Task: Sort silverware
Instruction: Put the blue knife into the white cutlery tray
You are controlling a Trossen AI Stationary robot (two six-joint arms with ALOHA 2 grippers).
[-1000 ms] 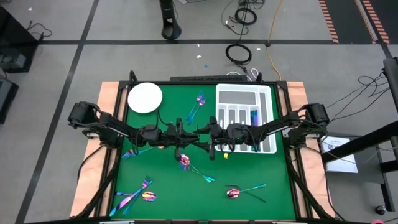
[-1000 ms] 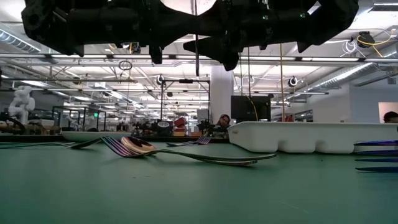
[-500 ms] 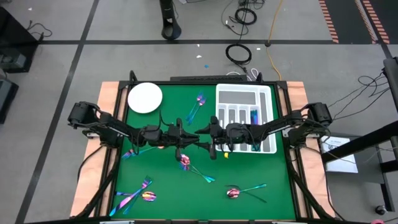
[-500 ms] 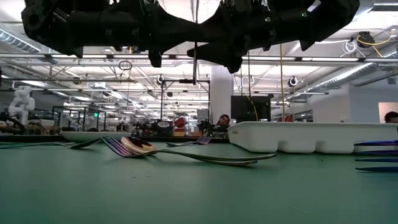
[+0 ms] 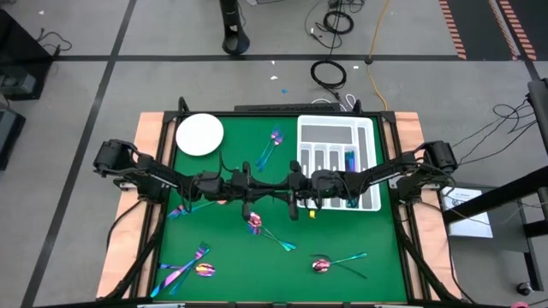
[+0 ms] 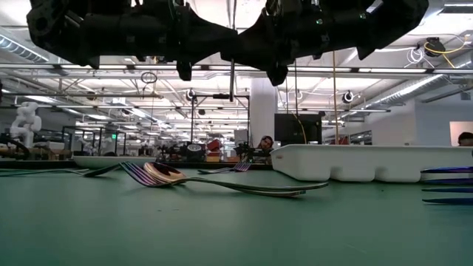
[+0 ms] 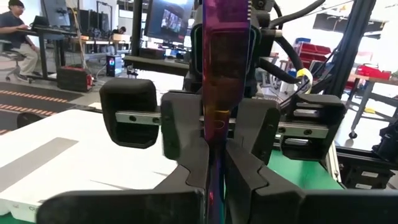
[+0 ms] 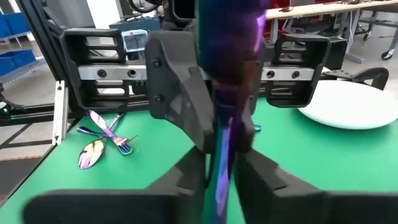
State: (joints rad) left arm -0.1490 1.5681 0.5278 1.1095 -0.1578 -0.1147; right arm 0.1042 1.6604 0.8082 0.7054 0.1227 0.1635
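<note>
While both grippers (image 5: 267, 190) clamp one purple utensil (image 7: 225, 93) mid-table, tray (image 5: 336, 130) and plate (image 5: 199, 134) flank them

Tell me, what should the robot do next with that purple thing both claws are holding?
Probably open the left claw. Both claws pinch the purple utensil in mid-air above the table, and the right claw is on the white tray's side, so it could carry it over.

This was a large robotics lab or workshop. Long ceiling strip lights (image 6: 414, 89) ran across the upper right of the low view, a white humanoid robot figure (image 6: 26, 118) stood at far left, and black coiled cables (image 5: 329, 74) lay on grey concrete at the top of the high view.
</note>
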